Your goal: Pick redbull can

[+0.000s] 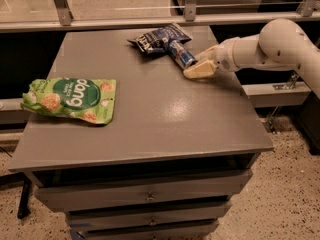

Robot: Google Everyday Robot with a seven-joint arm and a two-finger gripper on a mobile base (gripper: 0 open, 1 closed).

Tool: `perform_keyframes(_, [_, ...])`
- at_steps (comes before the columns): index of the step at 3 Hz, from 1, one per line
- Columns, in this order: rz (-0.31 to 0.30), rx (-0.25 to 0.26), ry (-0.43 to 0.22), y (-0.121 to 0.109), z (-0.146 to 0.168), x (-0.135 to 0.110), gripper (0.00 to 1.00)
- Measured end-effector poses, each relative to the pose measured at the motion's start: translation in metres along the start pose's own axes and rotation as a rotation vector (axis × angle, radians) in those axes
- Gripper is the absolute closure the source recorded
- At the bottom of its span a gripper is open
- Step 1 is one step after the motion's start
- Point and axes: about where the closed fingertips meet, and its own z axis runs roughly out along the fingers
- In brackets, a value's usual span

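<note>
The redbull can (180,53) lies on its side at the back of the grey table (150,119), blue and silver, its far end touching the crinkled dark blue snack bag (159,37). My gripper (200,62) reaches in from the right on the white arm (270,46). It is at the can's near right end. Its cream fingers (196,71) are closed at the can's end. The can rests on the table and is not lifted.
A green snack pouch (71,100) lies flat at the table's left edge. A metal rail with glass (150,21) runs behind the table. Drawers (150,196) are below the tabletop. A shelf (272,90) stands to the right.
</note>
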Motion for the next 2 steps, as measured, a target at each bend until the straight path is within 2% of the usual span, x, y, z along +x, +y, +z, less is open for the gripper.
perform_keyframes(1, [0.013, -0.042, -0.024, 0.006, -0.013, -0.012, 1.0])
perform_keyframes(2, [0.011, -0.119, -0.046, 0.029, -0.035, -0.028, 1.0])
